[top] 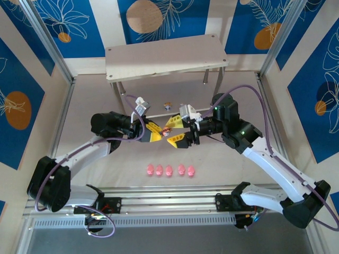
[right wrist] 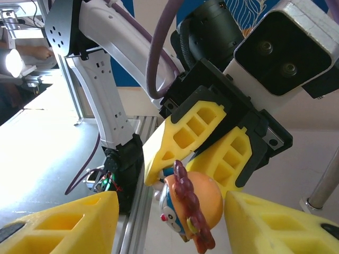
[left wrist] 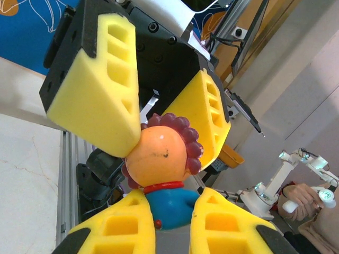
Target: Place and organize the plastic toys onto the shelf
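Observation:
A small figurine point(left wrist: 159, 156) with an orange head, a maroon frill and a blue body hangs in mid-air between the two arms point(top: 164, 132). My left gripper point(left wrist: 172, 203) is shut on its blue body. My right gripper point(right wrist: 172, 203) is open, its yellow fingers point(left wrist: 100, 90) on either side of the head; one touches it and a gap shows at the other. Several pink pig toys point(top: 169, 170) stand in a row near the front of the table. Another small figurine point(top: 167, 106) lies on the lower board of the shelf point(top: 164, 55), whose wood-grain top board is bare.
The shelf's slim legs point(top: 218, 82) stand just behind the two grippers. Metal frame posts point(top: 53, 58) and blue-patterned walls enclose the table on three sides. The aluminium rail point(top: 169, 203) with the arm bases runs along the front edge.

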Robot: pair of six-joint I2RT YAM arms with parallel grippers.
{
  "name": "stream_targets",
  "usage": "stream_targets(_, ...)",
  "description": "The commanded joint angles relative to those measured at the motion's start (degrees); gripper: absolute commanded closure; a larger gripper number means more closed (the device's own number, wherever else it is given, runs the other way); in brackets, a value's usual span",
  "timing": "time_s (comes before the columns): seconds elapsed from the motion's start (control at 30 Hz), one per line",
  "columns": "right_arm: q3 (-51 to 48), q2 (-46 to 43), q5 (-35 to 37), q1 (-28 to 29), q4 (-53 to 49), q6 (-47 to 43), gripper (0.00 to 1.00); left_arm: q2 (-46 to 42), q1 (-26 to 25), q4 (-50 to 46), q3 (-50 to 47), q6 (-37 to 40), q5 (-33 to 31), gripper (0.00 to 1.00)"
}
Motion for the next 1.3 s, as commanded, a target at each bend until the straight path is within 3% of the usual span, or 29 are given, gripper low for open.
stream_targets(0.0,2.63,0.69,1.33,1.00,-2.28,-1.63,0.53,-0.43,-0.58,2.99,1.74,-0.21,0.61,0.85)
stream_targets(0.27,3.95,1.58,1.86,2.02,-3.97,-2.50,0.80,-0.52,-0.50,2.99,1.65,0.03,0.86,0.84)
stream_targets(0.43,4.42,1.69,4.25,2.93,-5.24,-2.85,0.85,-0.51,-0.50,2.99,1.83,0.12,0.59,0.82)
stream_targets(0.5,4.14,1.36,6.53,3.58,-5.17,-3.04,1.00,-0.23,-0.46,2.96,1.87,-0.01,0.47,0.77)
stream_targets(0.7,4.54,-0.23,12.13,4.08,-6.12,-2.87,1.00,0.54,-0.02,2.95,2.16,0.50,-0.47,0.59)
stream_targets(1.03,10.50,-0.78,22.25,4.27,-20.13,-6.23,1.00,0.80,6.98,1.05,4.25,2.39,-1.96,0.60)
stream_targets(1.17,13.86,-0.10,24.54,4.31,-26.44,-7.25,1.00,0.12,9.55,-10.24,5.25,11.29,-1.81,0.61)
stream_targets(1.27,18.29,2.31,28.78,4.40,-33.81,-7.37,1.00,-2.09,10.06,-29.37,6.78,25.46,-3.21,0.63)
